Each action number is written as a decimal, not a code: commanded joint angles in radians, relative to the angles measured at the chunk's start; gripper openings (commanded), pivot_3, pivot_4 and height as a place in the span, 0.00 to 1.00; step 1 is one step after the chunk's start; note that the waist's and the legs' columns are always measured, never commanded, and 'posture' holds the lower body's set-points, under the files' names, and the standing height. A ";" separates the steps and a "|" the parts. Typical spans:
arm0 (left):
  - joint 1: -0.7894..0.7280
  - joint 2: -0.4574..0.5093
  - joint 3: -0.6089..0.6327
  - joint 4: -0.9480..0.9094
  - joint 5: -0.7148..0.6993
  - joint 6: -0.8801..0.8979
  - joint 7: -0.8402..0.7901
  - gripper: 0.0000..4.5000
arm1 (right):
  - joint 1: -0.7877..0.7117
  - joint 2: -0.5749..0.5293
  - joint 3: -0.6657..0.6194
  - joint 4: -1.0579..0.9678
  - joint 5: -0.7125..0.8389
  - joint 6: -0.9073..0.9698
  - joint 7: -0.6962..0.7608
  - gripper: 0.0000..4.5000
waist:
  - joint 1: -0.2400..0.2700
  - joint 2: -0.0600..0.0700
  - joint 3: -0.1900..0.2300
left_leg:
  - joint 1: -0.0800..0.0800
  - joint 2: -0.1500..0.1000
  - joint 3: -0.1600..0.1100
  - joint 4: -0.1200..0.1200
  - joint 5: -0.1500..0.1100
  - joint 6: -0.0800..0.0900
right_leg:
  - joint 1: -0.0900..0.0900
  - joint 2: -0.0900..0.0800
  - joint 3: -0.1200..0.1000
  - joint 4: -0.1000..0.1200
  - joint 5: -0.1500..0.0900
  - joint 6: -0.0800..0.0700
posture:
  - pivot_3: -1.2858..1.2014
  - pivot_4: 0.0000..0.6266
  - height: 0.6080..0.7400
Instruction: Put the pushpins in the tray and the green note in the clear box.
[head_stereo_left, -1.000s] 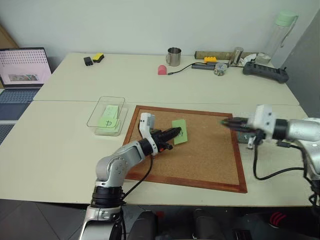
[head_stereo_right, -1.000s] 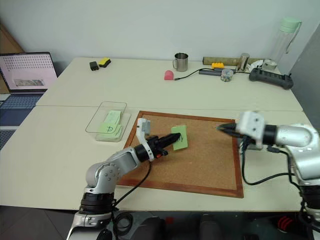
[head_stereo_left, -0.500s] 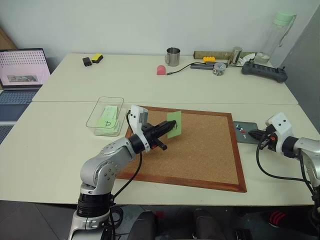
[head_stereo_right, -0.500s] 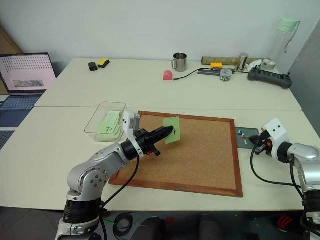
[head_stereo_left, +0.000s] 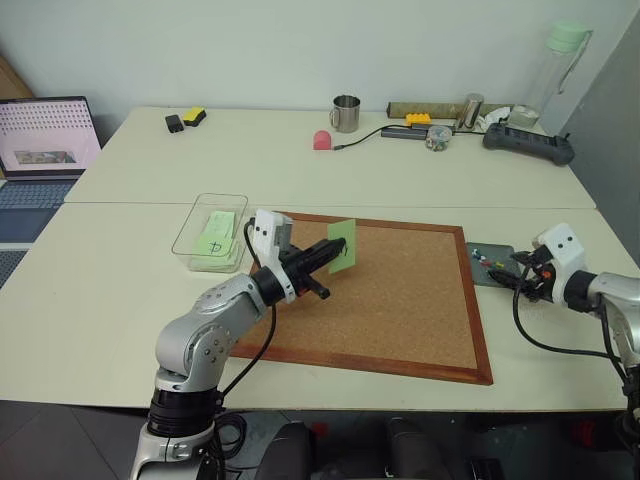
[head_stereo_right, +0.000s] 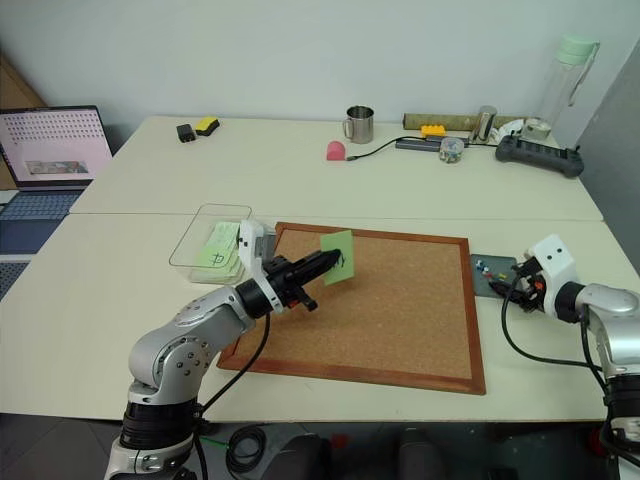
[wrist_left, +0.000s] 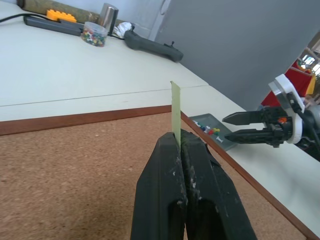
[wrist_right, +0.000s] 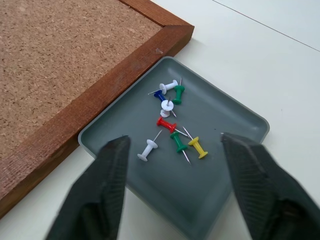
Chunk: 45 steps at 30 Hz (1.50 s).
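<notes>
Beige worktop (head_stereo_left: 120, 290): left claw (head_stereo_left: 327, 255) pinches green note (head_stereo_left: 341, 246) above cork board (head_stereo_left: 400, 300), right of clear box (head_stereo_left: 190, 245). Right claw (wrist_right: 172, 150) spread over tray (wrist_right: 235, 175) holding pushpins (wrist_right: 172, 132), far right.

On the bench (head_stereo_left: 120, 300), the cork board (head_stereo_left: 400, 310) lies in the middle, with the clear box (head_stereo_left: 192, 232) just beside its left edge and the tray (wrist_right: 235, 175) just beside its right edge. The pushpins (wrist_right: 172, 132) lie in the tray. A note (head_stereo_left: 212, 243) lies in the clear box.
</notes>
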 joint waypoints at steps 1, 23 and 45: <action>-0.004 0.037 0.057 -0.101 0.002 -0.030 0.033 0.00 | -0.034 -0.083 0.000 -0.123 0.016 -0.068 0.117 0.89 | 0.000 0.000 0.000 | 0.000 0.000 0.000 0.000 0.000 0.000 | 0.000 0.000 0.000 0.000 0.000 0.000 | 0.52 0.24 1.00; -0.048 0.252 0.261 0.060 0.328 -0.124 0.326 0.00 | -0.394 -0.067 0.098 -0.394 0.323 0.220 0.385 0.89 | 0.008 -0.002 0.003 | -0.003 0.000 -0.004 -0.001 0.000 0.000 | -0.002 -0.001 -0.003 -0.002 0.000 0.000 | 0.52 0.24 1.00; 0.146 0.600 0.357 0.026 0.226 -0.009 -0.099 0.52 | -0.147 -0.186 -0.014 -0.443 0.228 0.132 0.328 0.91 | 0.001 -0.003 0.003 | -0.007 0.001 -0.004 -0.002 -0.001 -0.002 | -0.008 0.000 -0.001 0.000 0.000 -0.001 | 0.52 0.24 1.00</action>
